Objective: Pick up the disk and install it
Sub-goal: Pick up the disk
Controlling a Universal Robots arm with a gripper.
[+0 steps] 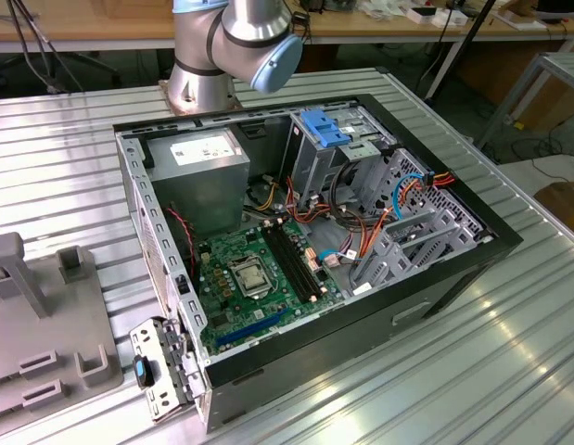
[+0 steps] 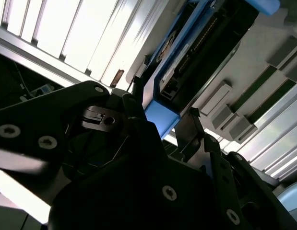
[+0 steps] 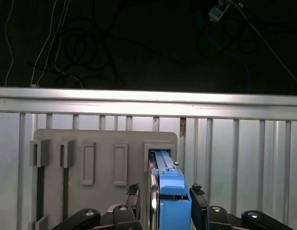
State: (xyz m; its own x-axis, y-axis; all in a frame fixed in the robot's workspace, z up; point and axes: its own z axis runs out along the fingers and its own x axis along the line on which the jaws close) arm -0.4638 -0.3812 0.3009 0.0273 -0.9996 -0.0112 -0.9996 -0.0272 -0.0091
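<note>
Nearest the wrist cameras, the gripper (image 3: 164, 189) (image 2: 162, 112) straddles the near end of the disk (image 3: 173, 203) (image 2: 196, 52), one dark jaw on each side of its blue frame. Whether it is clamping the frame or only standing around it I cannot tell. The disk stands on its edge in the end slot of a grey holder (image 3: 105, 139) (image 2: 225, 96), and the second wrist view shows its dark body inside the blue frame (with a row of small contacts along one side). The other slots in that row hold nothing. The holder lies flat on the ribbed metal worktop (image 3: 234, 158), close to one of its edges, where a bright rail (image 3: 148, 103) runs. Past the rail is a dark floor with loose cables (image 3: 76, 43). In the exterior view the holder (image 1: 27, 315) sits at the worktop's edge on the exterior view's left. The open computer case (image 1: 435, 278) takes up the middle of the worktop (image 1: 509, 371). Inside it are a green circuit board (image 1: 254, 278), a grey power supply (image 1: 198, 162) and a blue bracket (image 1: 324, 125) on the drive cage. Behind the case, at the worktop's far edge, stands the base of the arm (image 1: 198, 74).
</note>
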